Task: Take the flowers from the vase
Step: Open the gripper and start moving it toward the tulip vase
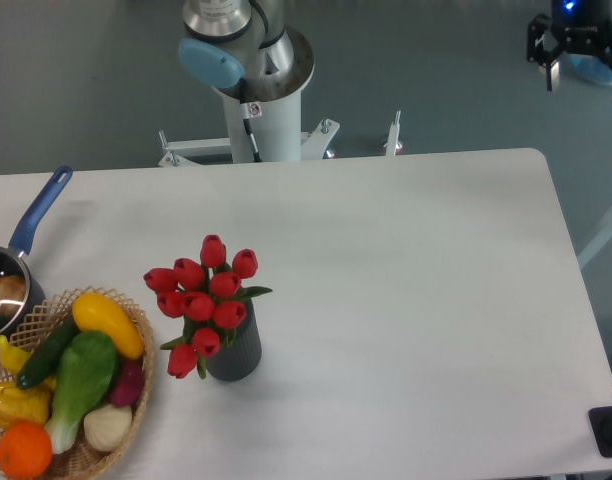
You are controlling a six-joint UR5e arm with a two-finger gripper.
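Observation:
A bunch of red tulip flowers (206,295) with green leaves stands in a small dark grey ribbed vase (238,350) on the white table, left of centre and near the front. The buds rise above the vase mouth and spill over its left side, hiding most of the rim. My gripper (584,80) hangs at the top right corner of the view, beyond the table's far right corner and far from the flowers. Its two dark fingers are spread apart, open, with nothing between them.
A wicker basket (138,312) of colourful vegetables sits at the front left, close to the vase. Behind it at the left edge is a blue-handled saucepan (41,212). The arm's white base column (261,110) stands behind the table's far edge.

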